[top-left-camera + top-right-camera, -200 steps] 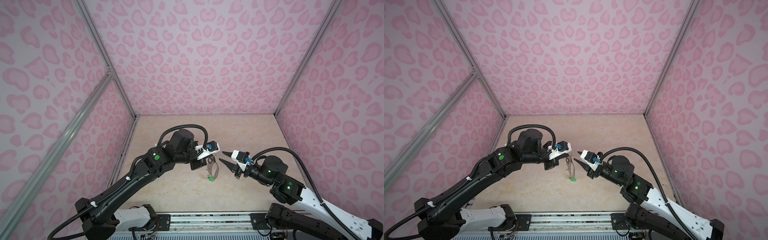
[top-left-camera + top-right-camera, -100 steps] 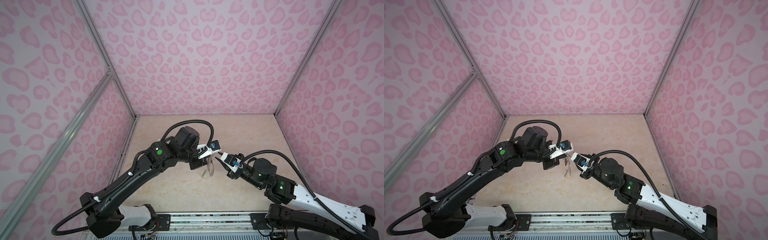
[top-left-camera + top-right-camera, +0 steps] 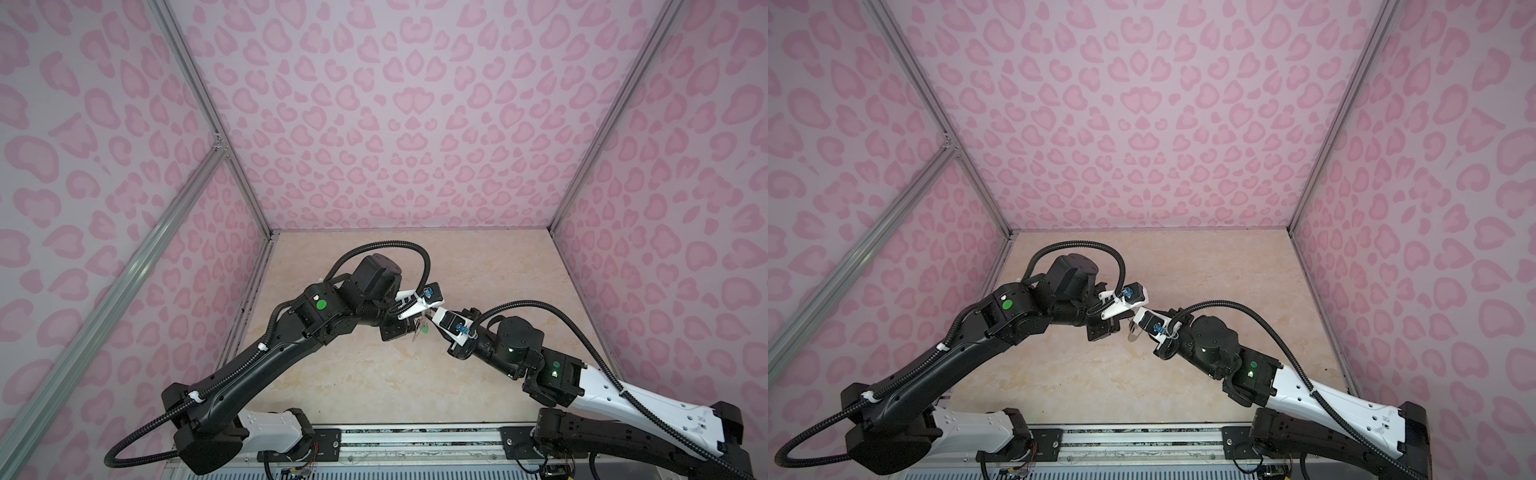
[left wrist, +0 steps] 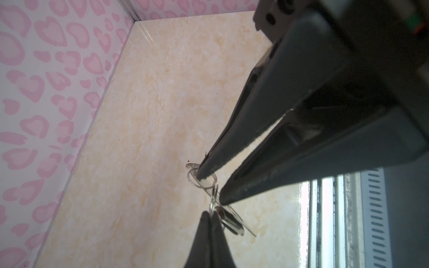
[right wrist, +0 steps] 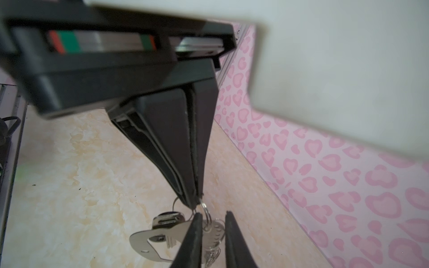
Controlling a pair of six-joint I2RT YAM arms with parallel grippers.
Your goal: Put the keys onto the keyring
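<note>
Holds the keyring (image 5: 142, 243), keys (image 5: 167, 220) alongside, dangling mid-floor by a wire ring (image 5: 205, 210) in the closed left gripper (image 5: 198, 201). Straddles that ring from 3 o'clock in both top views with the slightly parted, empty right gripper (image 5: 213, 214). Risks knocking it aswing if closed off-centre.

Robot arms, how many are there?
2. The left arm reaches in from the left side, the right arm from the right; they meet at the keyring near the middle. No others in view.

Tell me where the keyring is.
In both top views the keyring hangs above the middle of the table, between the two grippers' tips. It dangles from the shut left gripper, with the right gripper close on its right.
</note>
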